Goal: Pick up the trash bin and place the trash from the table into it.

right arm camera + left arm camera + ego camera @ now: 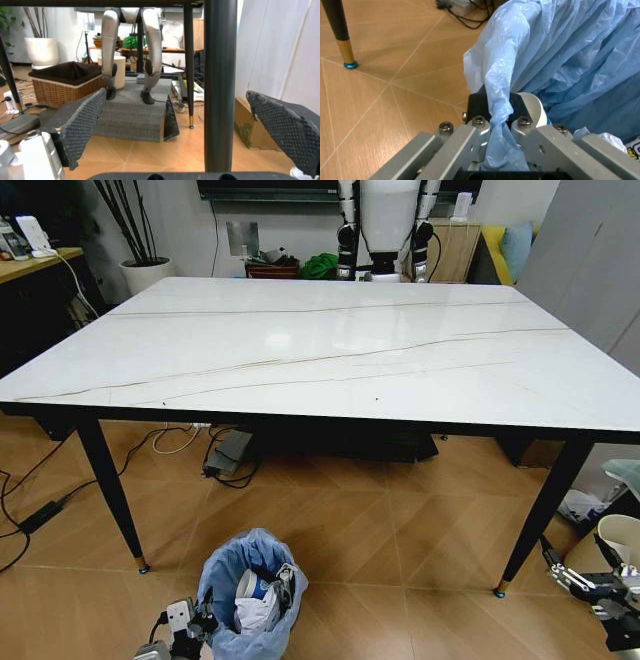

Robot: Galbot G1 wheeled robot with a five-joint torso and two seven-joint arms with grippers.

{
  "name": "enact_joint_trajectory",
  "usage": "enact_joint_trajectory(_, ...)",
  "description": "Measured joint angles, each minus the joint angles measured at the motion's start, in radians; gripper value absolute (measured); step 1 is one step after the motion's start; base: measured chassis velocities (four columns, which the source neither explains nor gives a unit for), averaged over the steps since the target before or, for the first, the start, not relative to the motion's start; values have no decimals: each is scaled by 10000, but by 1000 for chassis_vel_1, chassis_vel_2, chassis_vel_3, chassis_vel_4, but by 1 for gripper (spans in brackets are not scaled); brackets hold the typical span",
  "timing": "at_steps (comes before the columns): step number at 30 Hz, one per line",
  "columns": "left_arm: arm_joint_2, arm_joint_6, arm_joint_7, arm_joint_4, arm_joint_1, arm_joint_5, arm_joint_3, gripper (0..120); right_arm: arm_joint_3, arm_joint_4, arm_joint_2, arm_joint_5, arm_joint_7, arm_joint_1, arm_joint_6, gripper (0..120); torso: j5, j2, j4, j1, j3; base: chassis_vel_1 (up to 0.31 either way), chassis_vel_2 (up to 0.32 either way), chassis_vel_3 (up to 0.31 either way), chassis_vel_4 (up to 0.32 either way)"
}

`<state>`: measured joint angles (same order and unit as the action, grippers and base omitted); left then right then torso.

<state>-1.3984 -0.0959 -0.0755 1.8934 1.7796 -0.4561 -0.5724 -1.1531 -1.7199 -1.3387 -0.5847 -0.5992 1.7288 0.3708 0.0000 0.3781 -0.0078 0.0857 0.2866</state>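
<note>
The table point(330, 350) leg point(220, 86) stands between the wide-spread right gripper point(185, 127) fingers. The left gripper point(495, 123) clamps the trash bin point(250, 595) bag rim; trash point(258, 600) lies inside.

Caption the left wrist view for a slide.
Left claw shut on the trash bin liner's rim, above wooden floor.

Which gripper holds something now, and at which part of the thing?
The left gripper holds the trash bin by the blue bag at its rim. The right gripper is open, holding nothing.
</note>
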Motion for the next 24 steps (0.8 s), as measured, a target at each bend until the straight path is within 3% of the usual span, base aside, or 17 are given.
enact_joint_trajectory(24, -3, -6, -23, -150, -71, 24, 20, 0, 0, 0, 0, 0, 0, -1, 0, 100, 0, -731, 0, -264, -467, 0, 0, 0, 0)
